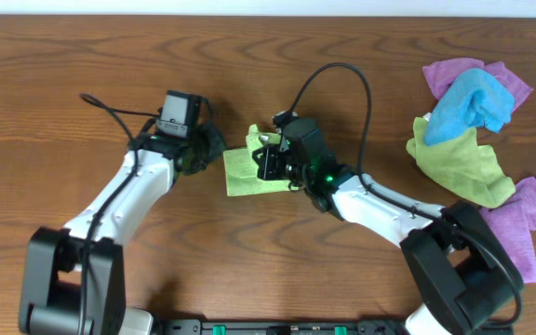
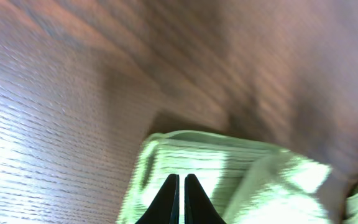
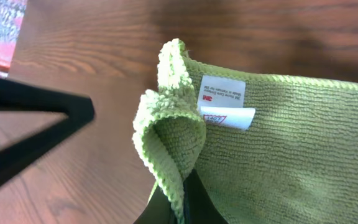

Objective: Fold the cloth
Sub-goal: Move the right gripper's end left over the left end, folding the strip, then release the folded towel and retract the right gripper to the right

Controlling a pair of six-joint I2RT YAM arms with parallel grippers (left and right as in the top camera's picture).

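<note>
A lime-green cloth [image 1: 242, 174] lies at the middle of the wooden table, partly folded. My right gripper [image 1: 270, 160] is shut on a corner of it. In the right wrist view the pinched edge [image 3: 178, 163] curls up between my fingers [image 3: 182, 205], beside a white label [image 3: 223, 99]. My left gripper [image 1: 210, 149] is at the cloth's left edge. In the blurred left wrist view its fingers [image 2: 181, 178] are shut together over the cloth [image 2: 204, 165], with nothing seen pinched between them.
A pile of other cloths sits at the right edge of the table: purple [image 1: 505, 82], blue [image 1: 471, 102], lime-green [image 1: 459, 160] and another purple [image 1: 519, 223]. A black cable [image 1: 342, 74] loops above the right arm.
</note>
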